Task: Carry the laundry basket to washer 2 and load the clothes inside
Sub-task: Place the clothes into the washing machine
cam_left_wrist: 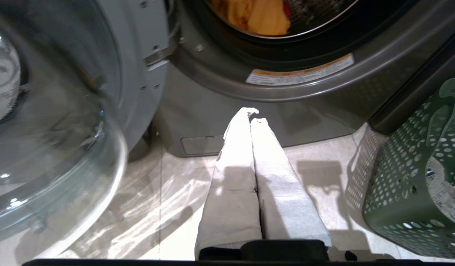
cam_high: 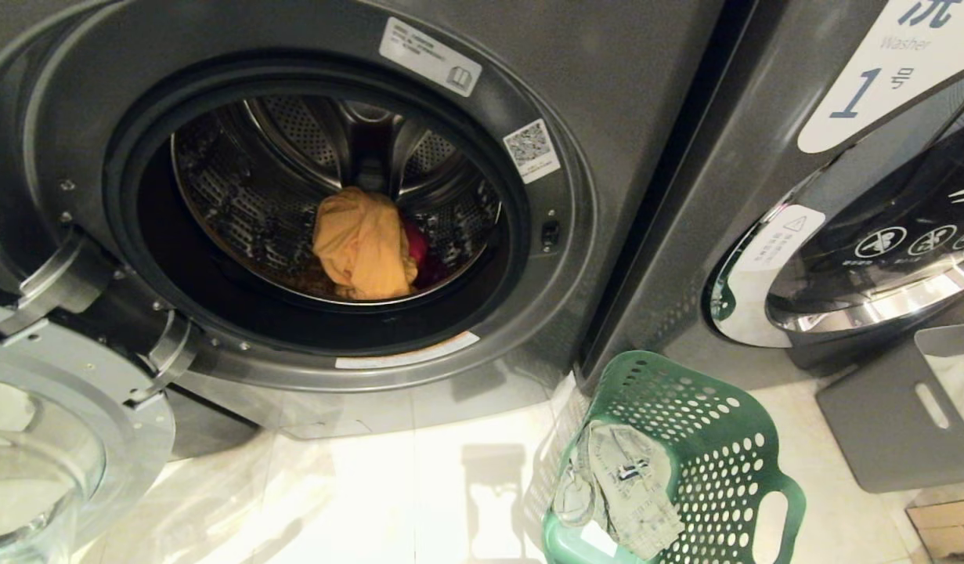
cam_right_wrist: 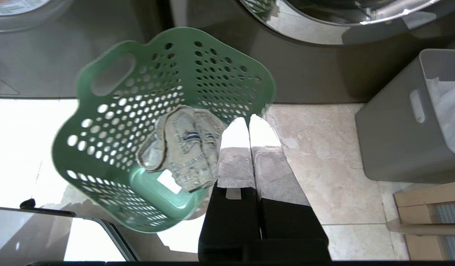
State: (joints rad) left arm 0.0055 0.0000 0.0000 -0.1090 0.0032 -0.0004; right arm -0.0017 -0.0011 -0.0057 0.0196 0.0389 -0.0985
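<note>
We see a dark grey front-load washer (cam_high: 607,117) with its round glass door (cam_left_wrist: 53,140) swung wide on the left, the chrome hinge bolted to the rim. Inside the perforated steel drum (cam_high: 239,196) lie the clothes: a crumpled yellow-orange garment (cam_high: 362,244) in front, with a sliver of a magenta-pink garment (cam_high: 417,244) just behind it. A white sticker and a QR label sit on the door surround, and an orange-edged warning strip runs along its lower rim; the print is too small for us to read.

To the right stands a second dark grey washer (cam_high: 732,196) with its door shut, whose white label reads "Washer" and "1".

The green plastic laundry basket (cam_high: 724,462), pierced with round holes and with cut-out handles, stands on the pale tiled floor (cam_right_wrist: 323,147) between the two machines. A pale grey-green cloth (cam_right_wrist: 186,147) lies in it.

A plain grey solid-sided bin (cam_right_wrist: 393,140) with a white bag stands further right.

The left gripper (cam_left_wrist: 253,112) hangs before the open washer, jaws clenched on nothing. The right gripper (cam_right_wrist: 248,123) hangs beside the basket rim, jaws likewise clenched and empty.
</note>
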